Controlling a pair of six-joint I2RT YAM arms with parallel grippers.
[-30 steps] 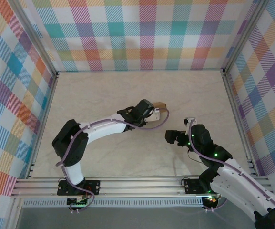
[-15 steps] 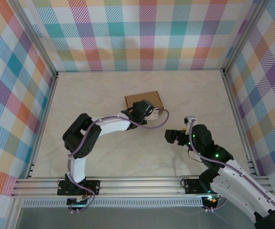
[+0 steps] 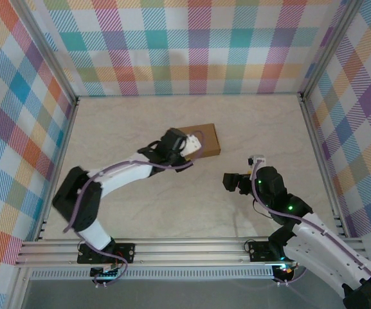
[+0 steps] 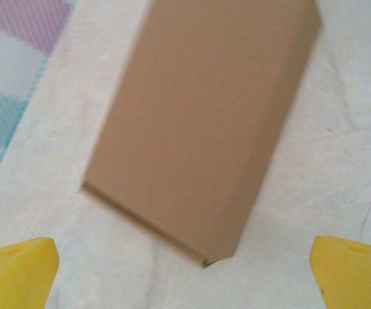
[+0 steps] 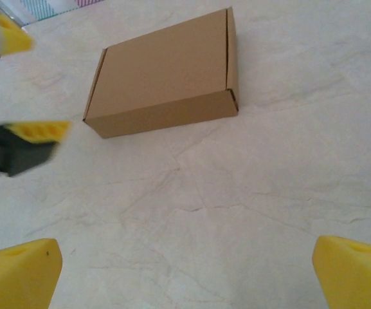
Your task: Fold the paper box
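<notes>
Paper box (image 3: 209, 138) flat, long axis left-right

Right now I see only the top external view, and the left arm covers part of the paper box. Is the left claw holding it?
Observer: No. In the left wrist view the left claw is open. Its yellow fingertips are wide apart, with bare table between each one and the paper box.
Operator: Is the box closed on the side near the arms?
Observer: Yes. In the right wrist view its front wall is shut under a flat lid, and no flap stands up.
Operator: And the right claw?
Observer: It is open too. In its own view, bare table separates it from the box.
</notes>
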